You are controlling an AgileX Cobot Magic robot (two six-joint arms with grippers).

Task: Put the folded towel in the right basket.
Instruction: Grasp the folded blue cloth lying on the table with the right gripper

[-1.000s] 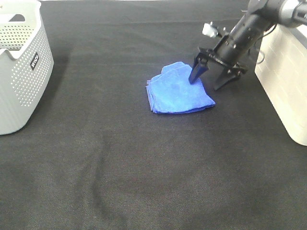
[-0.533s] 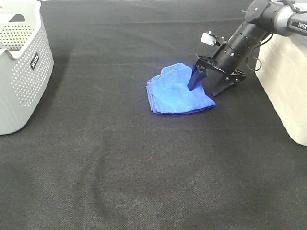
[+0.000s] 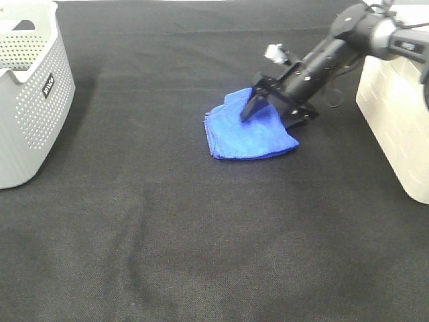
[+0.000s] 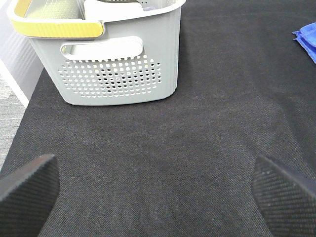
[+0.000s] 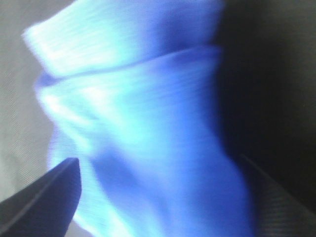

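The blue folded towel point(image 3: 244, 127) lies on the black table near the middle. My right gripper point(image 3: 268, 121) is open and low over the towel's right part, one finger on top of the cloth and the other at its right edge. In the right wrist view the towel point(image 5: 143, 123) fills the frame between the two dark fingertips point(image 5: 47, 197), blurred. The white right basket point(image 3: 399, 114) stands at the right edge. My left gripper point(image 4: 155, 197) is open and empty over bare table; a corner of the towel point(image 4: 308, 39) shows far off.
A grey perforated basket point(image 3: 30, 87) stands at the left edge; it also shows in the left wrist view point(image 4: 118, 64) with a yellow-rimmed item inside. The black cloth point(image 3: 201, 235) covers the whole table.
My right gripper has moved left and lower onto the towel, its jaws still apart, and the towel's right part now lies between them. The towel has barely shifted.
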